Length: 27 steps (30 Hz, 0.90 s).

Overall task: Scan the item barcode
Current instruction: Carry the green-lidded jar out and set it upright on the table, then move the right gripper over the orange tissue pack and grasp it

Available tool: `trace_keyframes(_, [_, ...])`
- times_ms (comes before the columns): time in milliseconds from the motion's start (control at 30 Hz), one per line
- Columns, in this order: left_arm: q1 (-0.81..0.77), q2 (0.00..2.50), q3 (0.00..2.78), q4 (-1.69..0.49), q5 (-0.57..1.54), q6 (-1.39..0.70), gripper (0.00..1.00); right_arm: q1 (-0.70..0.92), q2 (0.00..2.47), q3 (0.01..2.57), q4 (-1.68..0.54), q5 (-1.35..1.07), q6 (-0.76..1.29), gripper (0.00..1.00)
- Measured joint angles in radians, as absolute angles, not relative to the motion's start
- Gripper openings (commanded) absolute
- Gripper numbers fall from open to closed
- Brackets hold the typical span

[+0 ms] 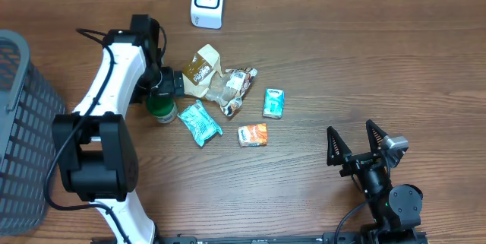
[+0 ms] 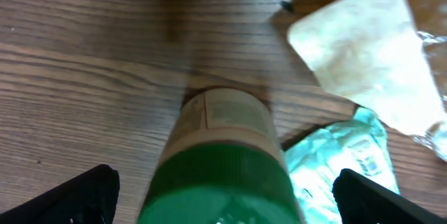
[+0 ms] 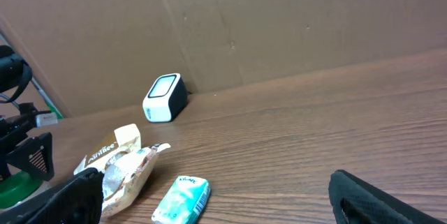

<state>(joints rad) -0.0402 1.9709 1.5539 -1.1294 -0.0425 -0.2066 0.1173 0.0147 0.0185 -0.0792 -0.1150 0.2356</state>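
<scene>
Left end effector (image 2: 223, 176) released: both fingers (image 2: 77, 196) stand wide, one on each side of the green-capped bottle (image 1: 160, 109). In the wrist view bare wood shows between the left finger and the bottle, the teal pouch between the right finger and the bottle. Nothing gripped. The bottle sits on the surface (image 1: 342, 61) in the left half, roughly midway between the far and near edges. Its green cap faces up toward the wrist camera, with a pale label on the body below it. Whether it stands fully upright, cannot tell.

Just beside the bottle on its right: teal pouch (image 1: 200, 122), lying flat, one corner close to the bottle's base. Toward the far edge from the bottle: brown-and-cream packet (image 1: 201, 69), crumpled, with the left arm's wrist next to it. Against that packet on its right, a clear wrapper (image 1: 234, 88) with dark print. Further right, apart from the rest: small teal box (image 1: 273, 102). Closer to the near edge than the box, an orange packet (image 1: 253, 134).

Barcode scanner (image 1: 207, 1), white with a pale window, stands at the far edge, well apart from the bottle, backed by a brown cardboard wall (image 3: 279, 21).

Grey mesh basket (image 1: 19, 115) at the left edge, beyond the left arm.

Right end effector (image 1: 351, 130) toward the right near corner, fingers spread wide, holding nothing, well apart from all the packets.
</scene>
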Motion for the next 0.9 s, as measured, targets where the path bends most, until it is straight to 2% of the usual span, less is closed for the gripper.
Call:
trace_keyframes(333, [-0.029, 1.652, 1.563, -1.144, -0.034, -0.185, 1.0, 0.118, 0.015, 0.019, -0.079, -0.115, 0.235, 1.0])
trace_keyframes(467, [0.083, 1.513, 1.591, -1.179, -0.014, -0.089, 1.0, 0.118, 0.015, 0.019, -0.079, -0.115, 0.235, 1.0])
trace_keyframes(700, [0.299, 1.55, 1.591, -1.235, 0.039, -0.009, 1.0, 0.117, 0.015, 0.019, -0.078, -0.115, 0.235, 1.0])
trace_keyframes(900, [0.341, 1.645, 1.59, -1.224, 0.055, 0.048, 0.98, 0.117, 0.015, 0.019, -0.077, -0.112, 0.235, 1.0])
